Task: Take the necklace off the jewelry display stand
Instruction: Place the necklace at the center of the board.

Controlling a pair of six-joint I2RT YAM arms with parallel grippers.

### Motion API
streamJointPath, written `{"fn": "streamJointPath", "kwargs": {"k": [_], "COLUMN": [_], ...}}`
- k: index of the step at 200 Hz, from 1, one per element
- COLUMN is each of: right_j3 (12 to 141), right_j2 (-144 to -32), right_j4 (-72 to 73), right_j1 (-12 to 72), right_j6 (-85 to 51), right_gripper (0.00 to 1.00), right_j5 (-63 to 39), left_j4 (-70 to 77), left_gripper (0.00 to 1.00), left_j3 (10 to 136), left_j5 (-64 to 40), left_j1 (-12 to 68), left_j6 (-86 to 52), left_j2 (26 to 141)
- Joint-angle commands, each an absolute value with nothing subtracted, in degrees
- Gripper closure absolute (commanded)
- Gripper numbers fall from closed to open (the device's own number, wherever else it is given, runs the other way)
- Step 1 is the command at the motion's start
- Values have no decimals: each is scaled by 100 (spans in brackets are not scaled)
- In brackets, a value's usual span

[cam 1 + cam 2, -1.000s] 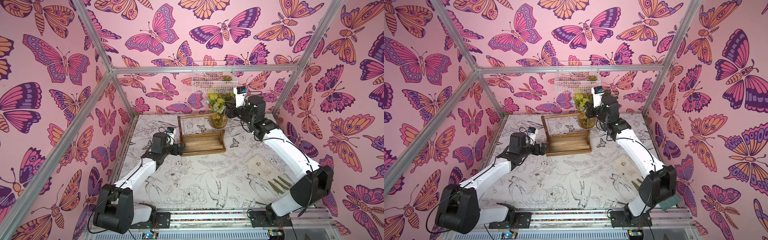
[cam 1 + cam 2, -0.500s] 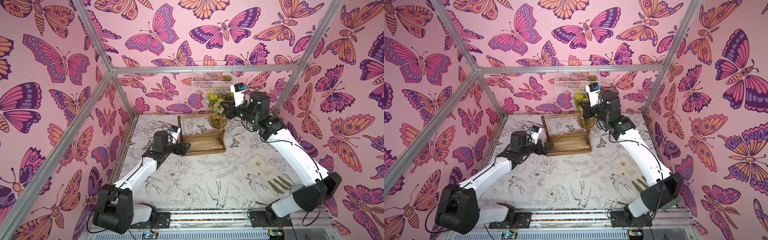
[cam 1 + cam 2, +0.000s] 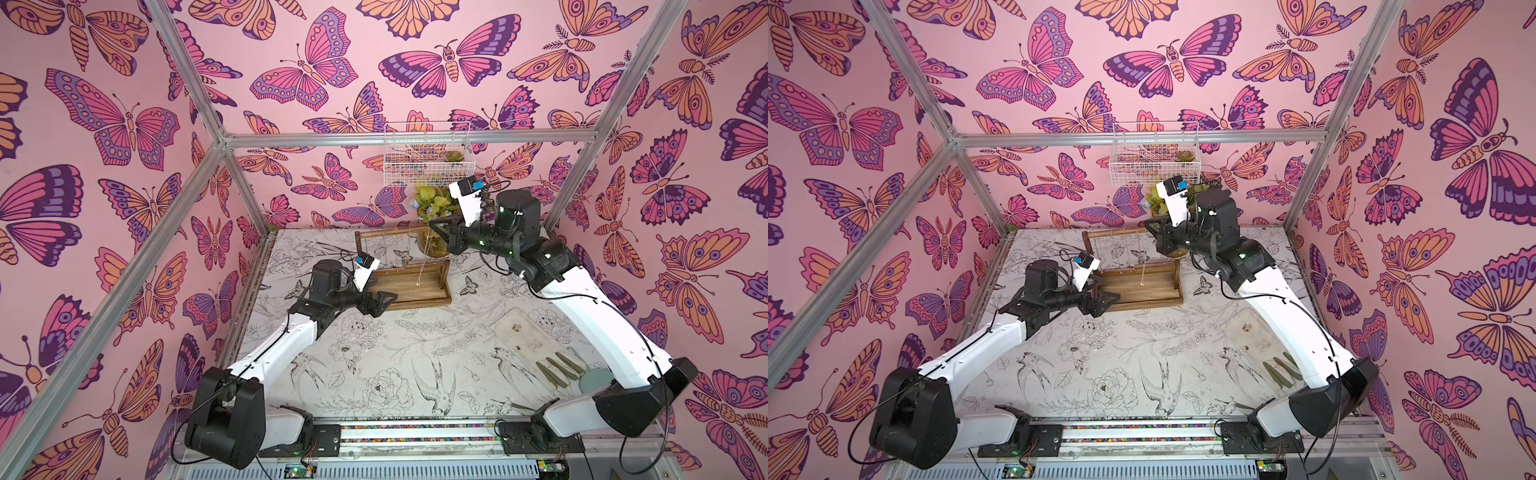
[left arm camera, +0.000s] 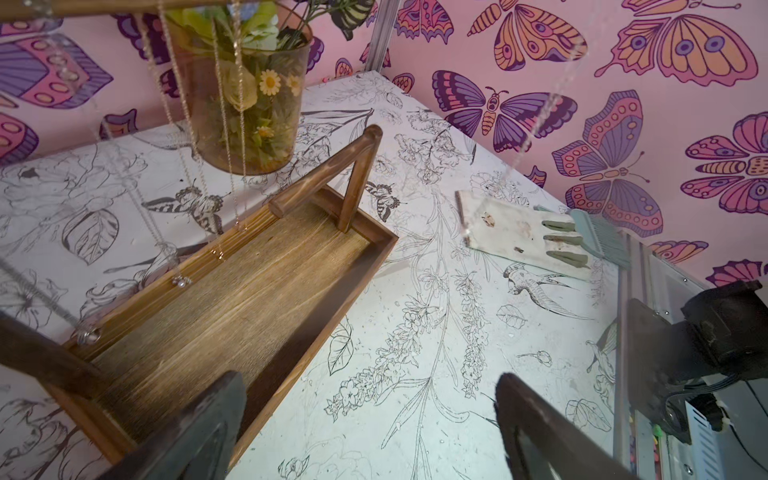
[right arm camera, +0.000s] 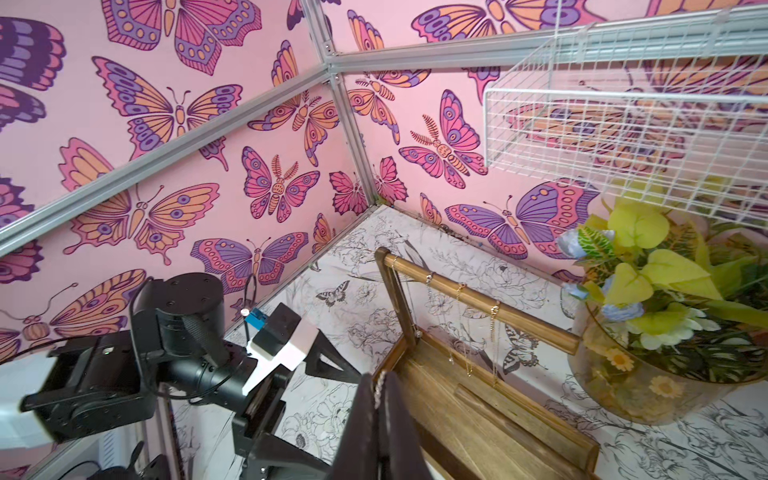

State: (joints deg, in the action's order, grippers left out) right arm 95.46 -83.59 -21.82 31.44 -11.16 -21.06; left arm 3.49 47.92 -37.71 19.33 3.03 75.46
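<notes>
Necklace hangs pinched in your right gripper, fingers clenched on the chain, high beside the stand, its tail dangling over the tray. You're mid lift-off; whether it has cleared its hook I cannot tell. Your left gripper, fingers spread, hovers well above the desk by the tray's front left corner, gripping nothing. Next: draw up and away, gently.

The desk, printed with black-and-white flowers and birds, is carrying a jewelry display stand. A vase is standing just behind it, while a glove and a brush are lying near the right edge.
</notes>
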Motion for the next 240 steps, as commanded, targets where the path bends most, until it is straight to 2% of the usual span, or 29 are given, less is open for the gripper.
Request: {"fn": "streamJointPath", "kwargs": {"k": [1,123,172,240], "right_j3": [9803,10011,10054,10283], "right_j2": [-8307,-8209,-8244,-8305], "right_j4": [-2404,-2543,-2435,-2486], "right_j1": [3256,3453,3508,3516], "right_j6": [-1252,-1441,-1585,-1573], "right_gripper": [100,100,100,100], "right_j5": [-2445,-2715,-2750,-2727], "left_j4": [457,1149,1186,1342], "left_gripper": [5,4,13,15], "left_j3": [4941,5464,5661,6098], "left_j5": [-3745,-3605,-3830,-4016], "left_j1": [2158,2670,2757,2896], "left_j6": [632,634,581,546], "left_j2": [7535,7927,7887,8180]}}
